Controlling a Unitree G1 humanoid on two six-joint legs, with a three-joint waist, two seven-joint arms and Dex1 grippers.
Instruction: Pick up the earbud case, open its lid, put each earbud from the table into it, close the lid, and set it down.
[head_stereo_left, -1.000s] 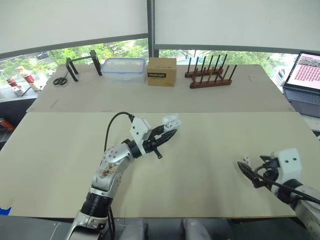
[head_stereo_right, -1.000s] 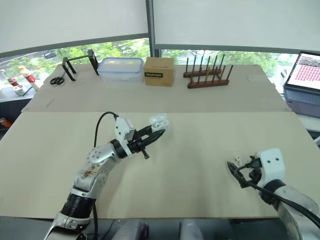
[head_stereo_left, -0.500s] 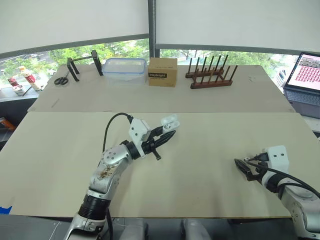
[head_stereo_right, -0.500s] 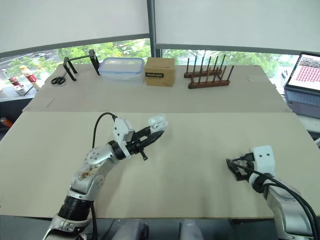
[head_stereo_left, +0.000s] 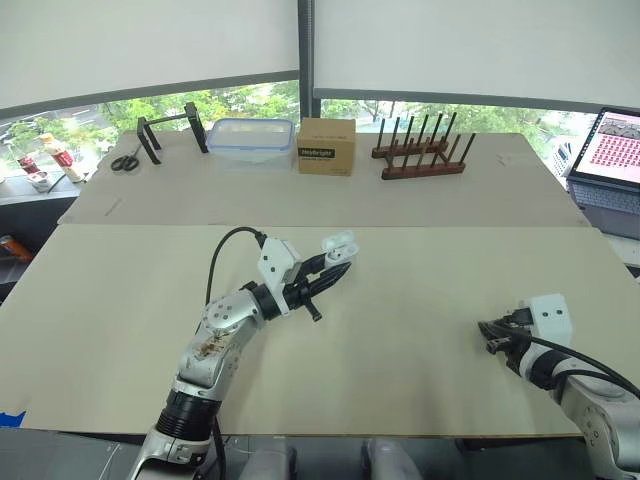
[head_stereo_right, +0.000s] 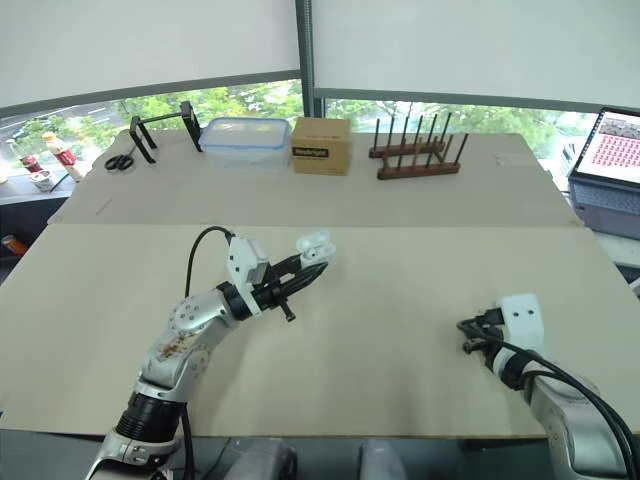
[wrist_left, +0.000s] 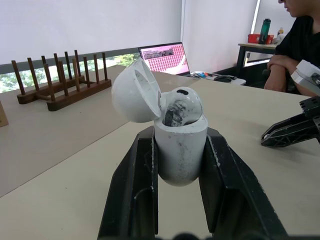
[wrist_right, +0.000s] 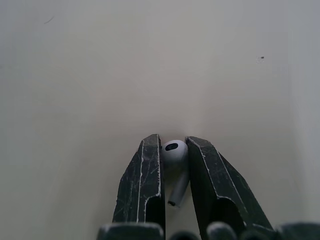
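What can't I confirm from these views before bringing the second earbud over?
- Left wrist view: second slot of the earbud case, hidden behind the seated earbud and lid.
- Right wrist view: whether the second earbud in the right gripper is off the table; fingers partly cover its stem.
- Eye views: that earbud, too small behind the fingers.

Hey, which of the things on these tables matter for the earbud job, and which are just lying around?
For the job: earbud case, lid open, in the left gripper; an earbud seated in it; second earbud, pinched by the right gripper.
Lying about: scissors, black stand, plastic container, cardboard box, wooden rack, laptop.
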